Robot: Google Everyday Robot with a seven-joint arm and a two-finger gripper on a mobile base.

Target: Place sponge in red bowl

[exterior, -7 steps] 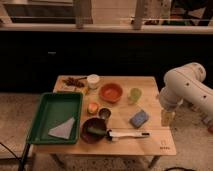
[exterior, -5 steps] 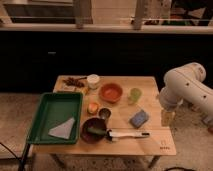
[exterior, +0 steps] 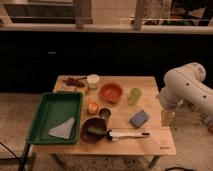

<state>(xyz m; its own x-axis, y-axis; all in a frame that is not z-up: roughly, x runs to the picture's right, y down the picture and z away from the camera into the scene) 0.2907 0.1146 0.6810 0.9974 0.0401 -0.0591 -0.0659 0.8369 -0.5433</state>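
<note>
Off the right edge of the wooden table, my gripper hangs from the bulky white arm, pointing down well above tabletop level. I read its jaws as spread wide, with nothing between them. The sponge, a small blue pad, lies flat on the wood just left of the gripper, apart from it. The red bowl sits further back and to the left of the sponge, near the middle of the table, upright, its lighter orange inside showing. A pale green cup stands just beside the bowl's right side, behind the sponge. In front of the sponge a white-handled brush lies lengthwise along the table's front, one end reaching a dark bowl. A small orange fruit and a little dark cup stand between the two bowls. On my left side of the table, a green tray holds a pale grey-blue cloth.
</note>
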